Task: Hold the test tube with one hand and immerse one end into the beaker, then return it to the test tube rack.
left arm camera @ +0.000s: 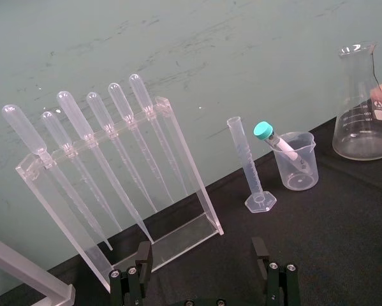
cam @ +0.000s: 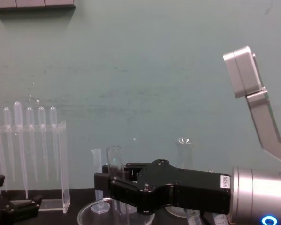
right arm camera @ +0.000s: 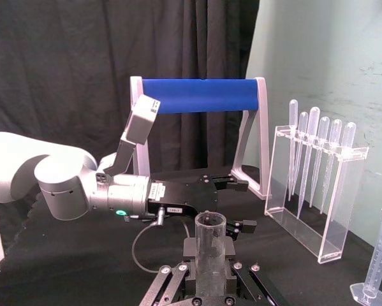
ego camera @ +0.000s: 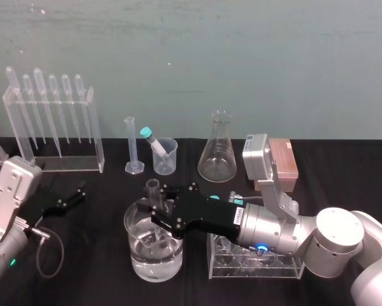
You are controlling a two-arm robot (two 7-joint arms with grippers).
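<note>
The right gripper point(ego camera: 159, 207) is pinched tight on the test tube point(ego camera: 154, 190), upright, bottom end in the wide water beaker point(ego camera: 135, 261), not the small beaker point(ego camera: 166, 160) behind; keep it straight, go slow, no bumping glass; the left gripper point(ego camera: 76, 196) rests open, far left

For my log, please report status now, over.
Right tool shut on test tube, upright in wide beaker. Left tool open, parked left. Small beaker holds a teal-capped tube.

The small beaker point(ego camera: 169, 159) stands between graduated cylinder point(ego camera: 130, 145) and conical flask point(ego camera: 217, 156).
</note>
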